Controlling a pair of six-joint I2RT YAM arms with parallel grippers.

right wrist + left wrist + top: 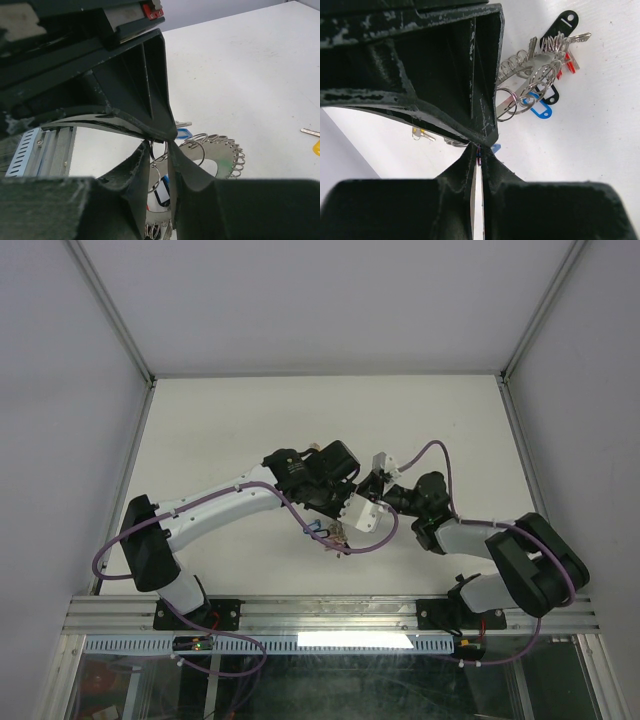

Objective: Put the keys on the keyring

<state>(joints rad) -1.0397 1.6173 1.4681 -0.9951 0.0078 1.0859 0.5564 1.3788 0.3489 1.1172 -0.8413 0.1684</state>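
The keyring (532, 82) is a silver ring fringed with small split rings, keys and red, blue and black tags; it also shows in the right wrist view (220, 157). My left gripper (479, 156) is shut on a small split ring; a blue tag (182, 133) lies on the table beyond its tip. My right gripper (160, 150) is closing on a small split ring (158, 148) of the keyring. The two gripper tips meet tip to tip over the keyring (330, 534). The yellow-tagged key (420, 134) lies alone on the table; it also shows at the right wrist view's edge (311, 133).
The white table (250, 430) is walled by grey panels at the back and both sides. A metal rail (330, 615) with both arm bases runs along the near edge.
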